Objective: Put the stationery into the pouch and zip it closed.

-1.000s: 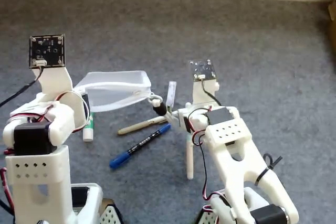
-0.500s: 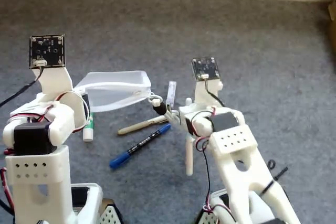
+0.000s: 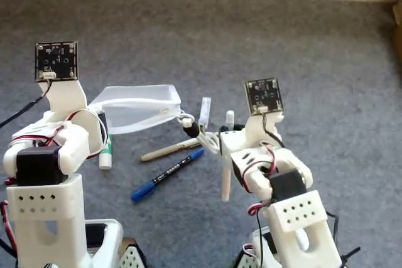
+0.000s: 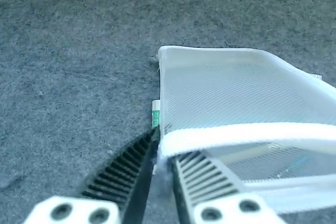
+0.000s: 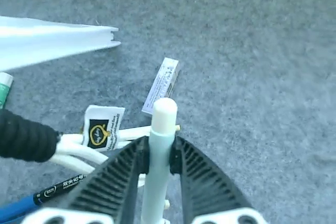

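The left tool [image 4: 160,145] is pressed together on the rim of the white mesh pouch [image 3: 135,108], which sits in the left half of the desk [image 3: 314,48]. The right tool [image 5: 159,153] pinches a white pen [image 5: 164,114], held roughly upright near the middle of the desk. Between the arms lie a blue pen [image 3: 166,174] and a tan pen [image 3: 168,150]. A glue stick [image 3: 105,152] lies beside the left arm, just under the pouch. A small white eraser [image 3: 205,112] and a black-handled white cord [image 5: 79,148] lie near the pouch's corner.
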